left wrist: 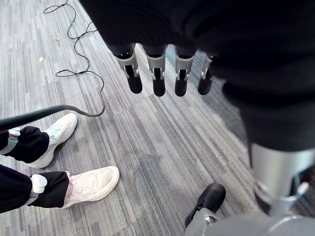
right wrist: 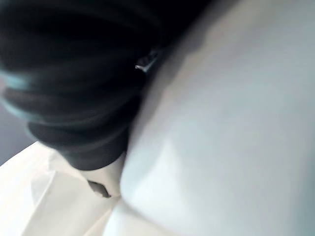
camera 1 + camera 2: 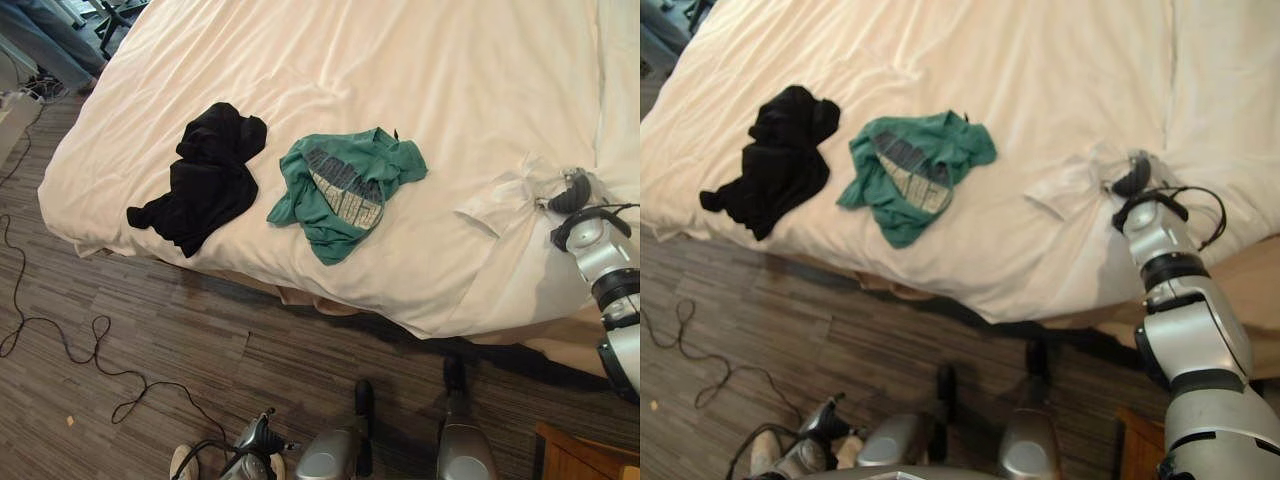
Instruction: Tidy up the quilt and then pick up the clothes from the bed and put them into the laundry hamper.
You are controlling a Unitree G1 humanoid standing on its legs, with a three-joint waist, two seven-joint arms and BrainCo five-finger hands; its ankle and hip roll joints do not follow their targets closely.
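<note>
quilt (image 3: 420,70) lies cream and spread over the bed, bunched into a raised fold (image 3: 505,195) near the right side where the right hand (image 3: 572,192) presses into it; whether its fingers grip the cloth i cannot tell; black garment (image 3: 205,178) lies crumpled with its long axis running toward the near edge; green shirt (image 3: 345,185) lies just beside it, apart; left hand (image 1: 157,73) hangs over the wood floor (image 1: 162,147), fingers straight, holding nothing; a person's white shoes (image 1: 88,182) stand nearby.

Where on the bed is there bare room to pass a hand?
Free: the quilt beyond both garments, and between the green shirt and the right robot hand. Crowded: the near edge, where the black garment and shirt lie close.
</note>
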